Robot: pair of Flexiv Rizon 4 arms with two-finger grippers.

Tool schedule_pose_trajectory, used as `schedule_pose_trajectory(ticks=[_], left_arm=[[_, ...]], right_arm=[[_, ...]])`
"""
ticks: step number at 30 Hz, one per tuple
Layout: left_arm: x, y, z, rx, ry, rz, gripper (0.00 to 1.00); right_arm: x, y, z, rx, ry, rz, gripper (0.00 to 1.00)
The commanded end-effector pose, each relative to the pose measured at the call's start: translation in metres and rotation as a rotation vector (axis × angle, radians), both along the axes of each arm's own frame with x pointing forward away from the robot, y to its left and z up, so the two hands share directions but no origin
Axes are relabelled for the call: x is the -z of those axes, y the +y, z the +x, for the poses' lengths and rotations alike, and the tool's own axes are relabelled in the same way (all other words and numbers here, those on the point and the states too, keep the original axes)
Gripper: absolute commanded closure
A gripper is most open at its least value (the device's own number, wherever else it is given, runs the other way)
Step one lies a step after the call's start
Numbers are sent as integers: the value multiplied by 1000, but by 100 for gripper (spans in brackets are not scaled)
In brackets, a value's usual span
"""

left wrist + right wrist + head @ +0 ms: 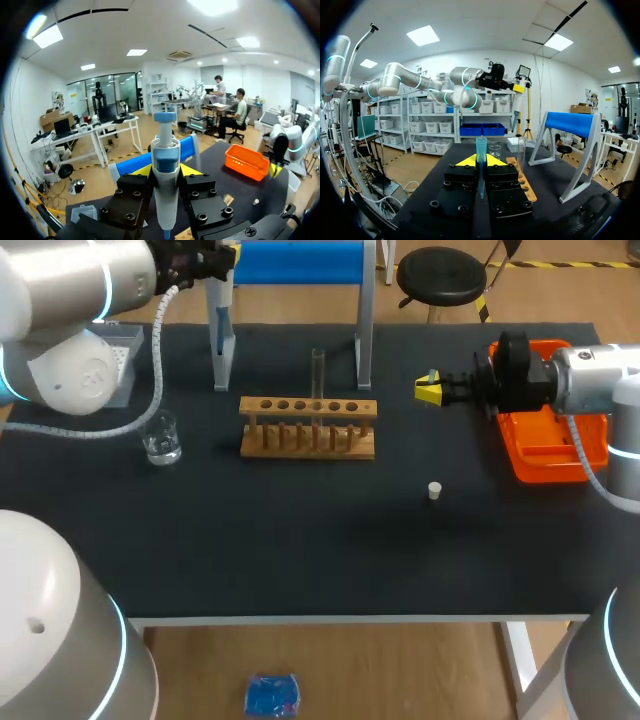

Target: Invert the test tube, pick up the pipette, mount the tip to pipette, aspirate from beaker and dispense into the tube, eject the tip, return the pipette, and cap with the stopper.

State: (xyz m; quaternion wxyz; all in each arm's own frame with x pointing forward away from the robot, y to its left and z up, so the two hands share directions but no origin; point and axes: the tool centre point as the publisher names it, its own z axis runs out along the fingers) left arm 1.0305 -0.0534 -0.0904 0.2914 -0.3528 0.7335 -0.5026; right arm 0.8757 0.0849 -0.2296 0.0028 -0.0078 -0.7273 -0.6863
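Left gripper (165,171): closed on the white-and-blue plastic pipette (165,150), which stands across the fingers with its plunger end up; it is held beside the blue-topped stand (298,262) at the table's far edge.
Right gripper (429,390): closed on a translucent blue pipette tip (481,147); it hovers between the light wooden rack (308,425) and the orange plastic tray (555,455).
Clear glass test tube (318,370): upright in the rack, well apart from both grippers.
Clear glass beaker (160,438): left of the rack.
Small white stopper (434,490): on the black table (300,540), front of the right gripper.
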Motion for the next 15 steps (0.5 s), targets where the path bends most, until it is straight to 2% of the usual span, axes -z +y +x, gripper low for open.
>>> schedule_pose_trajectory(ticks=[1, 2, 15], left_arm=[[-23, 7, -33, 205, 68, 31, 100], [-26, 6, -37, 205, 78, 59, 100], [-26, 6, -37, 205, 78, 59, 100]], right_arm=[[0, 0, 0, 1, -1, -2, 100], [0, 0, 0, 1, -1, -2, 100], [0, 0, 0, 1, -1, -2, 100]])
